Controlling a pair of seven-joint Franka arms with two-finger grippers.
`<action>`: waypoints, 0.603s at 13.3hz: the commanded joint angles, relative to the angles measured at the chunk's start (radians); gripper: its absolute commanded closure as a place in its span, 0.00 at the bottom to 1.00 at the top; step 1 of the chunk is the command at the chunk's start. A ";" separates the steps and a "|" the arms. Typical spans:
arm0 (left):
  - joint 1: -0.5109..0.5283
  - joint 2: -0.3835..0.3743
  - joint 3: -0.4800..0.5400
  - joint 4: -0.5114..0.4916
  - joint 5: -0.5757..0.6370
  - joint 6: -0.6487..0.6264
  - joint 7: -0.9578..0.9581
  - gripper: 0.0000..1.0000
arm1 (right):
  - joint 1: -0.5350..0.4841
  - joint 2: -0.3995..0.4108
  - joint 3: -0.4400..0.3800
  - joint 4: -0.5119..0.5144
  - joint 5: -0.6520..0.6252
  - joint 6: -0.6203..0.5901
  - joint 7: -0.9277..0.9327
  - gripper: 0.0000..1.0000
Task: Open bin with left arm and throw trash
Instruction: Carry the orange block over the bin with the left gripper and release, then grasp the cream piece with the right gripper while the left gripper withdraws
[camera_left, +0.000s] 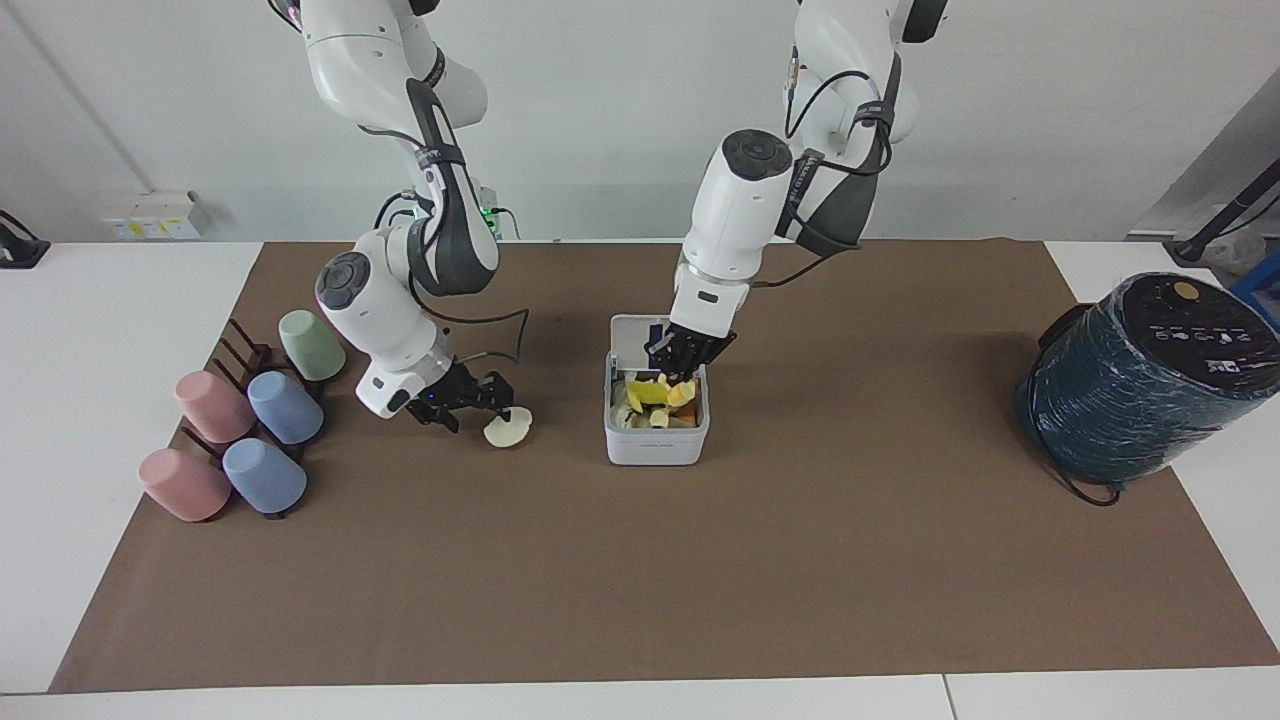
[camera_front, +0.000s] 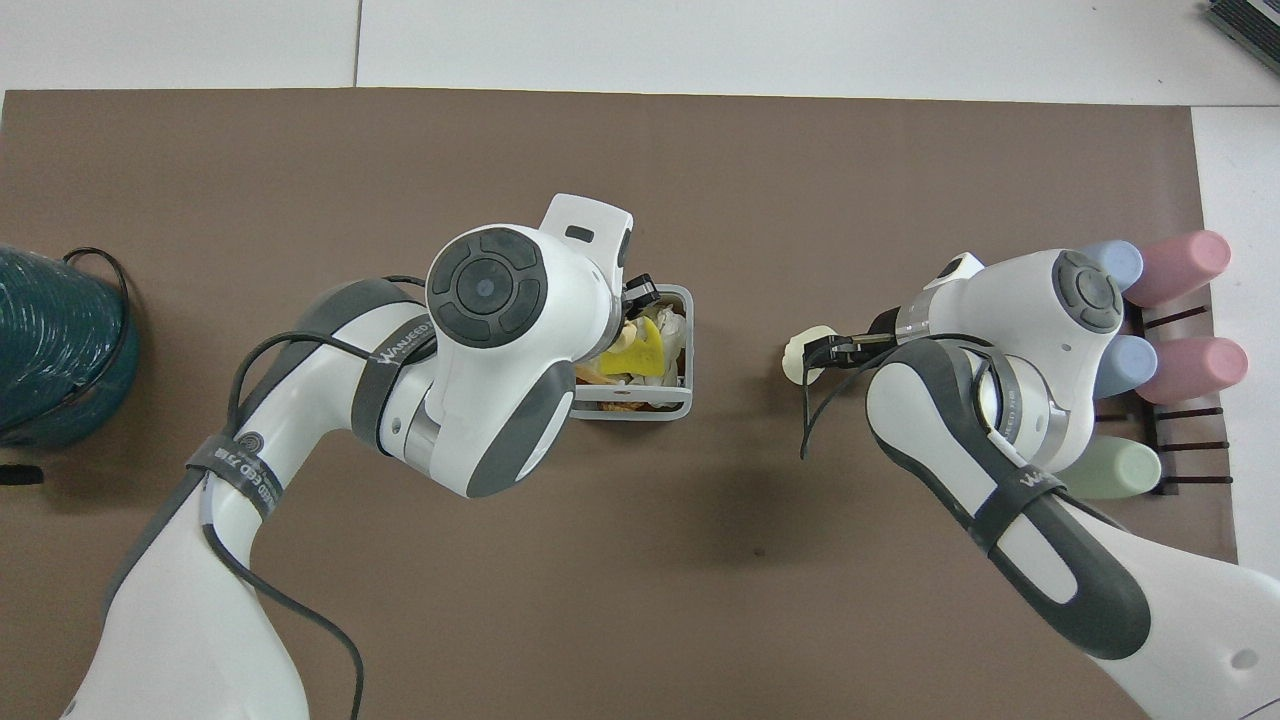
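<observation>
Your left claw (camera_left: 688, 352) sits over the open bin (camera_left: 656, 440), lid up. Its fingers are at the yellow-and-orange block (camera_left: 683, 392), at the top of the heap, but whether it's fully let go I can't tell. Your right claw (camera_left: 478, 396) is low at the bench (camera_left: 640, 580), fingers apart, one off to the side and the other above the cream oval piece (camera_left: 508, 428), which lies on the bench beside the bin, toward the right arm's end. Risks, imo: bin's heaped — the block could roll off the pile or get dragged out as you lift; the oval is flat, so closing too high may skid it away. Count: 1 bin, 1 yellow notched scrap (camera_left: 648, 391) inside it, 1 block, 1 oval, 5 cups (camera_left: 262, 421) on a rack, 1 dark-teal wrapped cylinder (camera_left: 1140, 378) — well apart at the left arm's end.
</observation>
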 joint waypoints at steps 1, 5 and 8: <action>-0.030 -0.002 0.017 -0.062 -0.016 0.060 -0.007 1.00 | 0.006 0.005 0.005 -0.011 0.050 0.042 -0.034 0.47; -0.044 0.050 0.017 -0.065 -0.016 0.118 -0.007 0.95 | 0.006 0.005 0.004 0.001 0.050 0.018 -0.026 1.00; -0.044 0.059 0.018 -0.070 -0.016 0.120 -0.007 0.83 | 0.006 -0.022 0.002 0.042 0.048 -0.069 0.010 1.00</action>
